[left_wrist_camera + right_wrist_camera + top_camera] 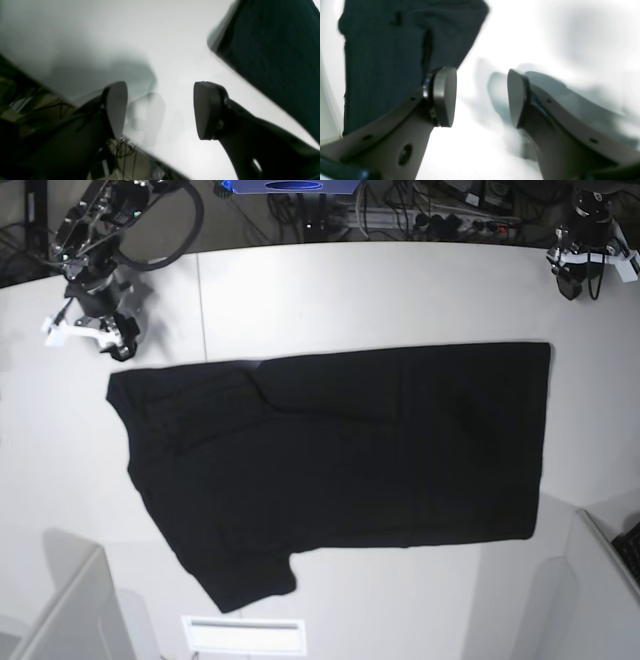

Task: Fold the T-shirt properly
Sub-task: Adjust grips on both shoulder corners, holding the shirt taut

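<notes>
The black T-shirt lies flat across the middle of the white table, print out of sight. One sleeve sticks out toward the front; the other looks folded onto the body at the left. My right gripper is open and empty just behind the shirt's left corner; in the right wrist view the shirt lies beyond its left finger. My left gripper is open and empty at the back right, apart from the shirt; in the left wrist view the shirt fills the upper right.
Cables and a power strip lie behind the table's far edge. A white slotted plate sits at the front edge. Grey panels rise at the front left and front right. The table edge runs close behind my left gripper.
</notes>
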`<state>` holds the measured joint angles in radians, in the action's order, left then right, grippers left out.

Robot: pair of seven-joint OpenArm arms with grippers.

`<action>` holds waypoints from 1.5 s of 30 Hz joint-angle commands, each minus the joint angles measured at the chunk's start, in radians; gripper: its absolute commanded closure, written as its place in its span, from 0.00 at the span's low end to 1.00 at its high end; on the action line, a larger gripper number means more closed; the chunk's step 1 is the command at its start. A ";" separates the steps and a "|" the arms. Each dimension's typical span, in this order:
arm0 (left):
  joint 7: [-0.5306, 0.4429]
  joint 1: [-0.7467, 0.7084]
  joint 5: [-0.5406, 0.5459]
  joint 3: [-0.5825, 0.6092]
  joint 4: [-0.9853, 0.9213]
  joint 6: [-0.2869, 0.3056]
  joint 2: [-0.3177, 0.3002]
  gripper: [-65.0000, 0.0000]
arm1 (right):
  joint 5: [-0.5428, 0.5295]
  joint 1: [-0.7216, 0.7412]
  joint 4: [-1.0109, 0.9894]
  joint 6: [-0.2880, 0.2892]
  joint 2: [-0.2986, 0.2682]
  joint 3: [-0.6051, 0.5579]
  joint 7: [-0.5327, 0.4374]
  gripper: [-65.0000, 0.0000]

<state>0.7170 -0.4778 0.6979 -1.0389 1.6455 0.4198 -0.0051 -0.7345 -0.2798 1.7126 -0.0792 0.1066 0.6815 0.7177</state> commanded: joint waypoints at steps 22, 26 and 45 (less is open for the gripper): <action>-0.020 0.278 -0.129 0.148 -0.227 0.003 -0.023 0.39 | 0.082 0.199 -0.214 0.009 -0.063 -0.003 -0.013 0.52; -0.018 0.291 -0.129 0.151 -0.253 0.003 -0.023 0.39 | 0.082 0.222 -0.263 0.009 -0.077 0.004 -0.013 0.53; -0.015 0.308 -0.129 0.199 -0.275 0.001 -0.022 0.41 | 0.083 0.241 -0.285 0.009 -0.075 -0.007 -0.013 0.63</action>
<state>0.6346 -0.1562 0.6048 -0.8444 1.3808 0.4404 -0.0280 -0.6655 -0.0395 1.4269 -0.0601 0.0330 0.6777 0.6785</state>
